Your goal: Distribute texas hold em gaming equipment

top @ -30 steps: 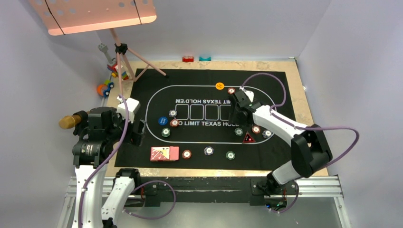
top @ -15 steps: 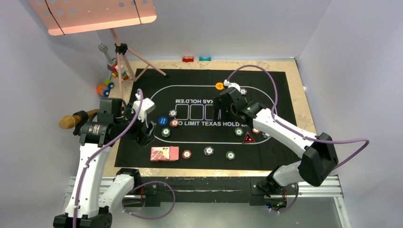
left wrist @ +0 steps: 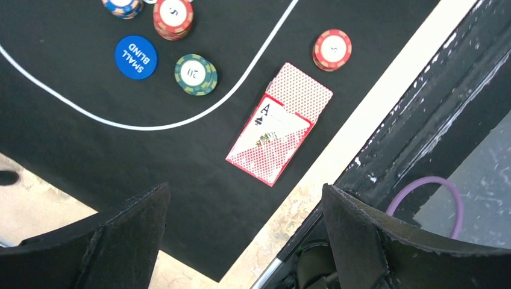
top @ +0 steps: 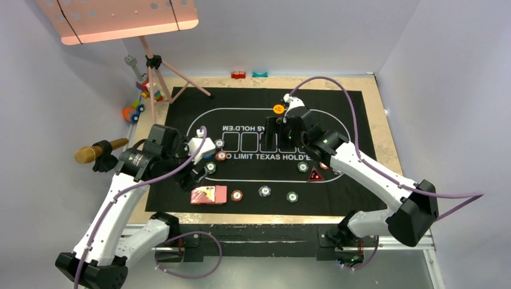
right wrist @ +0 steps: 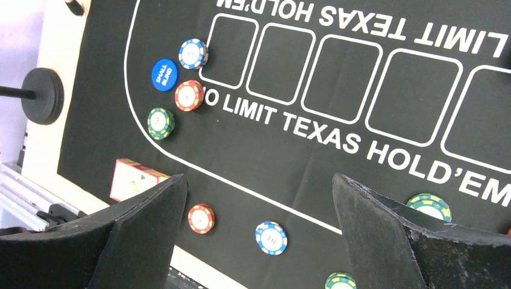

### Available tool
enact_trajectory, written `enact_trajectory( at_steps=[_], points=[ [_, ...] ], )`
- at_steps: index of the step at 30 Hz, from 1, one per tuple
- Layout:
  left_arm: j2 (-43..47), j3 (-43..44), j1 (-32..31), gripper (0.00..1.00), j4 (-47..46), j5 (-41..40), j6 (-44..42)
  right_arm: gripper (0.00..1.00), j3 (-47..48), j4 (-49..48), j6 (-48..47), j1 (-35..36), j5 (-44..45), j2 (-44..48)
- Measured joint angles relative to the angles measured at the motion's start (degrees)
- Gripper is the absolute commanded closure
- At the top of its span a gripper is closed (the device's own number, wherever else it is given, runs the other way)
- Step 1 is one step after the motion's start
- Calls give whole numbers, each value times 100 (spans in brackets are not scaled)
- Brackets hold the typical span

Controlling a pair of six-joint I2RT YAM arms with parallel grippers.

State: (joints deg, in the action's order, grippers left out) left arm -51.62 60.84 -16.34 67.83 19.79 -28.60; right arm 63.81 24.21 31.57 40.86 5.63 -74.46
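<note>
The left gripper (left wrist: 244,241) has its fingers (left wrist: 108,241) spread wide and empty, hanging over the lower part of the frame just below the card deck (left wrist: 279,123). The deck lies on the black mat (left wrist: 90,162) near its pale edge, its red-backed cards sticking out of an open box with an ace printed on it. The right gripper (right wrist: 259,241) also stands wide and holds nothing, above the printed row of card boxes (right wrist: 337,72).

Chips sit singly and in short piles: a red chip (left wrist: 332,49) upper right of the deck, a green chip (left wrist: 196,74) and the blue button (left wrist: 135,57) at upper left, more red, blue-white and green ones along the white oval line. In the overhead view the orange button (top: 278,109) lies at the top of the oval and the triangular marker (top: 314,175) at right.

Judged risks: thin, glossy cards lie flat on cloth, so closing fingers may slide the deck or take several cards; the cards could slide out of the box's open end. Ridged, stiff chips may tip or scatter if clipped
</note>
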Motion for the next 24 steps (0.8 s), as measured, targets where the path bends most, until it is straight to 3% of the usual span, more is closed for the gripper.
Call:
enact_trajectory(
  at_steps=[11, 17, 24],
  points=[
    [-59, -1080, -857, 0, -468, -638, -380, 2, -992, -645, -26, 0, -70, 483],
    [166, -1871, -909, 0, -758, -479, -1126, 2, -699, -691, -120, 0, -107, 278],
    [37, -2151, -925, 0, -1019, -393, -1613, 2, -632, -756, -140, 0, -179, 184]
  ],
)
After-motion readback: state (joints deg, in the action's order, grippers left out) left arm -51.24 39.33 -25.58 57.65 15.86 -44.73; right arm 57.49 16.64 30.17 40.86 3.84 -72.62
